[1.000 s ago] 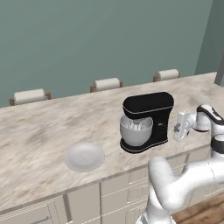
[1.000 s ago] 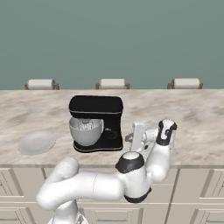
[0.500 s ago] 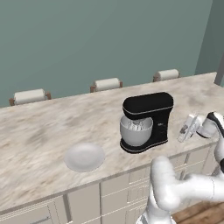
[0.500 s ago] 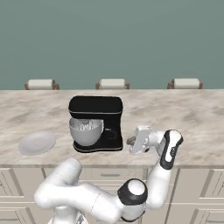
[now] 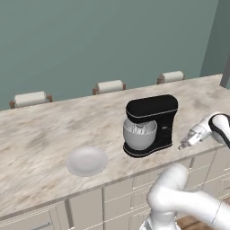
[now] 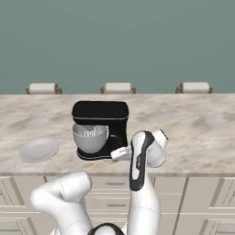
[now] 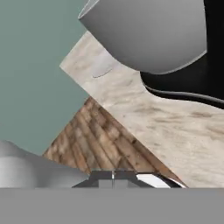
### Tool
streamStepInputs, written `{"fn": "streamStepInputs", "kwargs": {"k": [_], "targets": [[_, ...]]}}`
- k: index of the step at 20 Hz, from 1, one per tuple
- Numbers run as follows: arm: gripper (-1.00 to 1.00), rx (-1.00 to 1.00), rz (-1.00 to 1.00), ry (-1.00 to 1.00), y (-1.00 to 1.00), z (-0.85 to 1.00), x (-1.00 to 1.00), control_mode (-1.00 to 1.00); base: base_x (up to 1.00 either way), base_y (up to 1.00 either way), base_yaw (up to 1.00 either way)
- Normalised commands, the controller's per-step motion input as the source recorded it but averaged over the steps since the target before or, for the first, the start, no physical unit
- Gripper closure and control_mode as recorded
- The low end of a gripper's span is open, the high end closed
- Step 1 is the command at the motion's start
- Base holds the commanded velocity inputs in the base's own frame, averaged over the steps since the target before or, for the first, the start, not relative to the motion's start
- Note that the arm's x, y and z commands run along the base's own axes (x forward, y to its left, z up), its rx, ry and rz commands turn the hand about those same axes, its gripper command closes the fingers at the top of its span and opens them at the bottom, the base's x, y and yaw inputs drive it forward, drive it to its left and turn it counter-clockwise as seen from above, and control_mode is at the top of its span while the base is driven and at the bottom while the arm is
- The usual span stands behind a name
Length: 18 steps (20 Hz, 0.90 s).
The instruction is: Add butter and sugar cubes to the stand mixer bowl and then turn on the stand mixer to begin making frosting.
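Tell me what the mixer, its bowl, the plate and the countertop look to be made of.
Mixer: glossy black body, likely painted metal or plastic; it shows soft highlights.
Bowl: silver-grey with a dull sheen, looks like brushed metal.
Plate: plain white and smooth, probably ceramic.
Countertop: beige with grey veining, looks like polished marble or similar stone.

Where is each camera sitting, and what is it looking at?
Left base view: behind the arm's left, looking down at the counter, stand mixer and plate; the arm rises at lower right, shut pincer beside the mixer.
Right base view: behind the right, same counter; the arm rises at lower left.
Hand view: on the hand, rolled, looking close at the stand mixer bowl.
All share the mixer.
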Motion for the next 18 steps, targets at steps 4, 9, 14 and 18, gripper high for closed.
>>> {"fn": "streamStepInputs", "kwargs": {"k": [4,9,14,18], "targets": [[1.00,-0.12,-0.41,-0.69,0.27,-0.03,-0.40,-1.00,0.00,0.00,0.00],[1.00,-0.16,-0.29,-0.81,-0.10,0.00,-0.06,-1.00,0.00,0.00,0.00],[1.00,-0.12,-0.15,-0.69,-0.33,0.20,-0.06,-1.00,0.00,0.00,0.00],[1.00,-0.03,-0.01,-0.40,-0.33,0.65,-0.26,-1.00,0.00,0.00,0.00]]}}
